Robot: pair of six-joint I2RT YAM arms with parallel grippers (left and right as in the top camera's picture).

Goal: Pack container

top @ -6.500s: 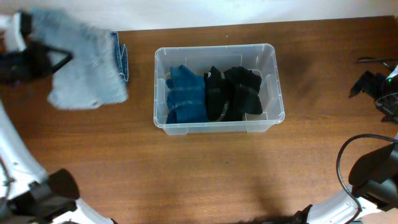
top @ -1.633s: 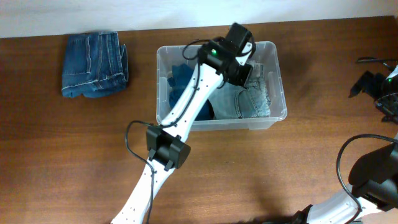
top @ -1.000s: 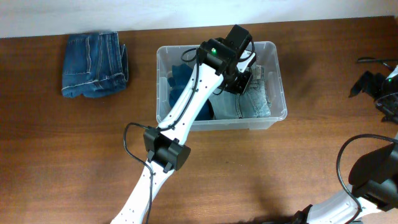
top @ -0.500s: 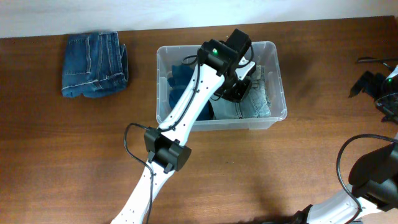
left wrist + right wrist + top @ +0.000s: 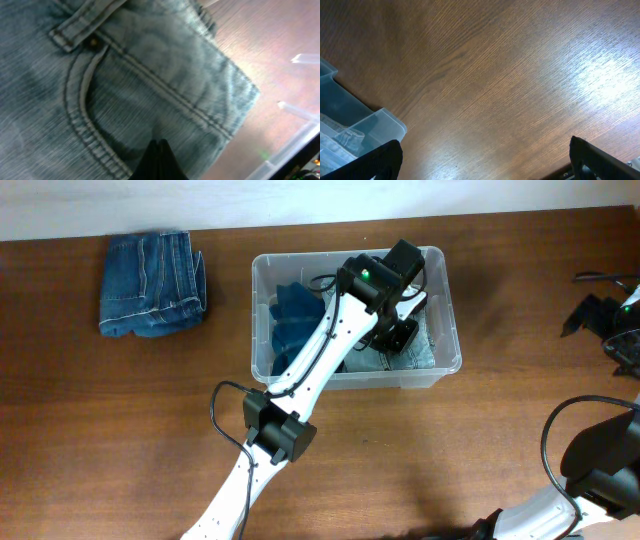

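Observation:
The clear container (image 5: 300,259) stands at the table's middle. My left arm reaches into its right half. The left gripper (image 5: 400,336) is low over a folded pair of light blue jeans (image 5: 427,350) lying there. In the left wrist view its black fingertips (image 5: 159,156) are pressed together, shut, with nothing between them, right at the light denim (image 5: 125,90). A folded blue garment (image 5: 295,315) fills the container's left half. The right gripper (image 5: 485,165) is open and empty over bare table, with a container corner (image 5: 380,124) at its left.
A folded pair of dark blue jeans (image 5: 150,280) lies on the table at the far left. Black cables and gear (image 5: 600,315) sit at the right edge. The right arm (image 5: 600,470) rests at the lower right. The container's wall (image 5: 300,145) is close to the left gripper.
The light jeans went from the far left into the container, covering the black garments. In the last second my left gripper moved right and down inside the container.

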